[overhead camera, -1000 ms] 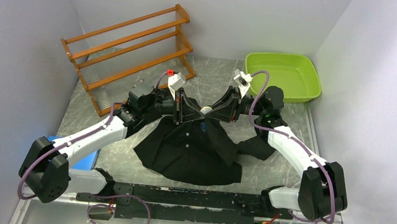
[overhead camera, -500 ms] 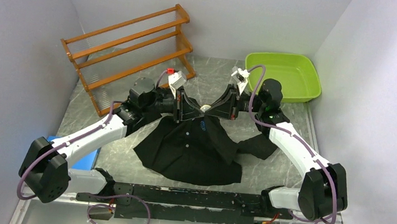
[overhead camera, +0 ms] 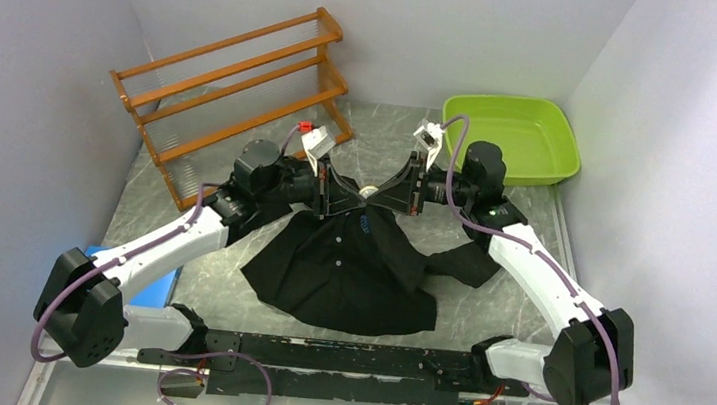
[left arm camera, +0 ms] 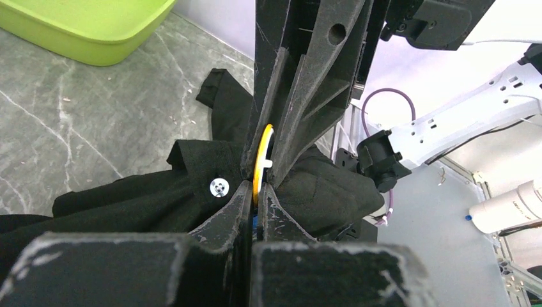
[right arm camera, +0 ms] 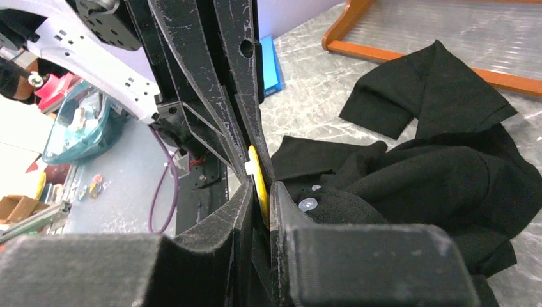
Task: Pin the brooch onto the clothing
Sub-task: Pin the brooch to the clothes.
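Evidently, right gripper [right arm camera: 261,192] pinches the thin, stiff yellow brooch [left arm camera: 263,153] by its rim; left gripper [left arm camera: 255,192] clenched; black shirt [overhead camera: 347,272] limp.

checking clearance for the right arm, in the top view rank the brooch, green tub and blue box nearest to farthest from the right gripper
From the right gripper, top view:
1. brooch: pinched at its fingertips, mid-table.
2. green tub: far right corner, beyond the right arm.
3. blue box: near left, beside the left arm's base.

Left claw [left arm camera: 257,189] and right claw [right arm camera: 260,187] meet, both clamped.
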`<state>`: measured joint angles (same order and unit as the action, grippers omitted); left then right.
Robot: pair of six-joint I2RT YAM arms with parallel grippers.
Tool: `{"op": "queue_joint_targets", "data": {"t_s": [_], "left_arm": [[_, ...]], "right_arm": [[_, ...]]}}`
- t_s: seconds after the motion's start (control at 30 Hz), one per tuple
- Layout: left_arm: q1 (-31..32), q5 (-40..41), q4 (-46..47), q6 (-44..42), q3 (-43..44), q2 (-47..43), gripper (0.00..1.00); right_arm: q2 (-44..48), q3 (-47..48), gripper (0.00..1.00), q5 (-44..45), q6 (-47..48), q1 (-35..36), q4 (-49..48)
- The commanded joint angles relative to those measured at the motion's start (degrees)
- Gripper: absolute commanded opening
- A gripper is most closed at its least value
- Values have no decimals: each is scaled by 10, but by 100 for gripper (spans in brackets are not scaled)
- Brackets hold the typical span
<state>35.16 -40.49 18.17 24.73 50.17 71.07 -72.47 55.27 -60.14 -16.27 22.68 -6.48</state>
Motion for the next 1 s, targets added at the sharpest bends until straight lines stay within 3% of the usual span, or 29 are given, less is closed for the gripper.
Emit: {"op": "queue_joint_targets", "data": {"t_s": [0.0,0.27,0.57,0.97], "left_arm": [[19,-35,70,17,-12,-41,3],[20,-4,117,37,-55,-49,3],[20,24,138,45,-83,-63,3],[19,64,157,61,-109,-60,3]], "right_arm": [[22,-44,0,98,-51,-13,-114],[48,-91,0,95,-135,-25,-251],[73,-101,0,118,-162,-34,-264],[104,-146,0,123,-230,-39,-397]]}}
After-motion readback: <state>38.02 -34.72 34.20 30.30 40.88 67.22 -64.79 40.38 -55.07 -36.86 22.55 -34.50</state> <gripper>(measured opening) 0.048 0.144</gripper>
